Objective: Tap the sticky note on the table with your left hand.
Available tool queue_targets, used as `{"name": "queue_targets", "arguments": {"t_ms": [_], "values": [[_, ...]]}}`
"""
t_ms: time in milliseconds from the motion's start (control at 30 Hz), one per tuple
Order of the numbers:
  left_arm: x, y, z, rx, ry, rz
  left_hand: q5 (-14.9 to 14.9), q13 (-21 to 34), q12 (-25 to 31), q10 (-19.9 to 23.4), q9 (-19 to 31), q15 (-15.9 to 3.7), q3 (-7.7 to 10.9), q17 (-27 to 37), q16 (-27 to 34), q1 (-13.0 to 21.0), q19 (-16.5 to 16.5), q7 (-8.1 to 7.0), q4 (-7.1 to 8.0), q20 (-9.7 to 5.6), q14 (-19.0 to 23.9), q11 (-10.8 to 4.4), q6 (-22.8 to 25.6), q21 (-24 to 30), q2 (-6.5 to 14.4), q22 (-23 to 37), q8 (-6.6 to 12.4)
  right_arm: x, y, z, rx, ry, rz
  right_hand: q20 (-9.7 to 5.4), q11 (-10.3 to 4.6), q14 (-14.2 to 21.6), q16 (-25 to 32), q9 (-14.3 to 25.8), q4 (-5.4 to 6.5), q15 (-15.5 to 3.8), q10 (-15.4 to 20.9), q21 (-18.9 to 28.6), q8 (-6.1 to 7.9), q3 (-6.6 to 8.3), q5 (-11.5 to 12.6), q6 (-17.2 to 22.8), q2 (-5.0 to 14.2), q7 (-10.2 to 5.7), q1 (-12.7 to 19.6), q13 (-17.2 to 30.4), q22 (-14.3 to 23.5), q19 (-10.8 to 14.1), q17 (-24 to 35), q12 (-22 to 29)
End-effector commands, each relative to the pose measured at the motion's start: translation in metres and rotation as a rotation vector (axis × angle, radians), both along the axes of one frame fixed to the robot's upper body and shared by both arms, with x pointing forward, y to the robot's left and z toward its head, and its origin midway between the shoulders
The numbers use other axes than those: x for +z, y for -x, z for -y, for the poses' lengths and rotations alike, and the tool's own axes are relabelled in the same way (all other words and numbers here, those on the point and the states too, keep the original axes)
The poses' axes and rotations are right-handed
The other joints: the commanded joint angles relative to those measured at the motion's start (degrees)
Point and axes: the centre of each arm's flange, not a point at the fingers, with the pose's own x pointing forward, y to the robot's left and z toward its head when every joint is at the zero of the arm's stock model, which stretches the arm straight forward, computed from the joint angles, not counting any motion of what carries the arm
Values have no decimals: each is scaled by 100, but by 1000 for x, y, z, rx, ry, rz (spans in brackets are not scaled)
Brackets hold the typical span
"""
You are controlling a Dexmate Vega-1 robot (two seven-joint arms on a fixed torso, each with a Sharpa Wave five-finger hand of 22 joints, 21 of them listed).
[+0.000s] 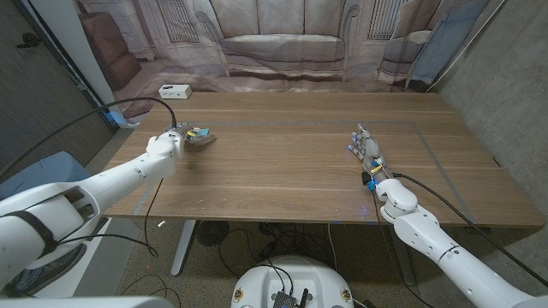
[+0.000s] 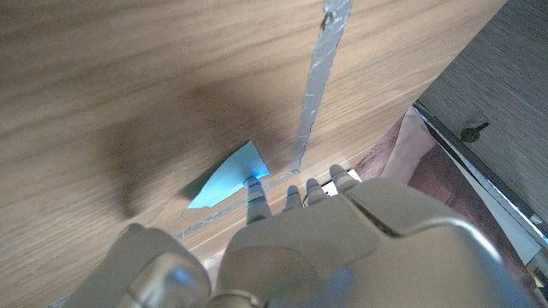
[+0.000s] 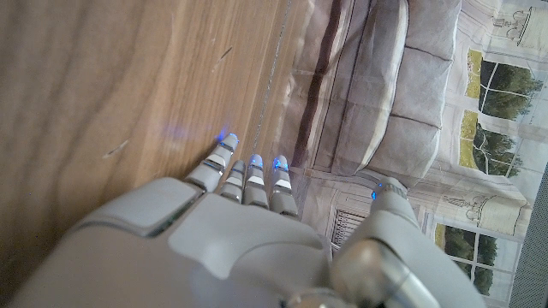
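A blue sticky note [image 2: 224, 180] lies on the wooden table [image 1: 291, 171], near a strip of silver tape. In the head view a sliver of the sticky note [image 1: 204, 133] shows at the far left of the table, mostly hidden under my left hand [image 1: 182, 139]. In the left wrist view one fingertip [image 2: 253, 183] of my left hand [image 2: 291, 248] touches the note's edge, fingers extended and holding nothing. My right hand [image 1: 367, 151] stays at the right side of the table, fingers straight and together, holding nothing; it shows too in its wrist view [image 3: 248, 214].
A small white box [image 1: 175, 91] sits at the table's far left corner. Silver tape [image 2: 318, 77] runs across the wood near the note. A black cable [image 1: 137, 107] loops over the left edge. A printed sofa backdrop stands behind the table.
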Motion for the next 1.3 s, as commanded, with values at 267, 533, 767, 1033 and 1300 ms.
{"name": "queue_targets", "arguments": {"t_ms": [267, 533, 767, 1033, 1300], "values": [[-3, 2, -10, 17, 10, -1, 26, 14, 31, -1110, 63, 26, -28, 8, 7, 52, -1765, 413, 20, 45, -1418, 14, 426, 23, 48, 13, 50, 3, -3, -5, 4, 6, -3, 36, -8, -3, 1, 22, 0, 52, 4, -31, 25, -20, 18, 43, 6, -22, -12, 23, 27, 21, 0, 2], [-4, 2, -12, 22, 11, -4, 27, 15, 34, -1103, 63, 23, -33, 8, 5, 61, -1763, 405, 18, 44, -1418, 19, 429, 24, 58, 13, 51, 3, -4, -6, 5, 6, -5, 39, -18, -3, 1, 21, -1, 53, 3, -34, 23, -23, 18, 39, 7, -20, -11, 23, 27, 22, -1, 2], [-5, 3, -13, 25, 11, -4, 27, 15, 35, -1100, 63, 24, -37, 8, 4, 69, -1762, 404, 16, 48, -1417, 10, 434, 24, 68, 13, 52, 3, -4, -6, 8, 7, -6, 38, -10, -3, 1, 21, -1, 54, 4, -37, 25, -26, 18, 41, 7, -25, -12, 23, 27, 20, -1, 2], [-6, 5, -15, 31, 12, -4, 27, 15, 34, -1101, 63, 27, -41, 8, 4, 77, -1761, 409, 15, 48, -1416, 10, 431, 24, 76, 13, 51, 3, -6, -7, 11, 9, -9, 37, -16, -7, 0, 22, -2, 57, 7, -40, 23, -28, 18, 36, 11, -19, -10, 23, 28, 20, -2, 4], [-6, 8, -17, 37, 14, -3, 26, 15, 34, -1099, 63, 26, -45, 8, 3, 86, -1762, 407, 13, 53, -1415, 11, 427, 23, 86, 13, 50, 3, -6, -7, 13, 13, -10, 35, -14, -2, 2, 22, -3, 53, 9, -43, 24, -30, 18, 37, 13, -22, -9, 23, 28, 21, -2, 5]]}}
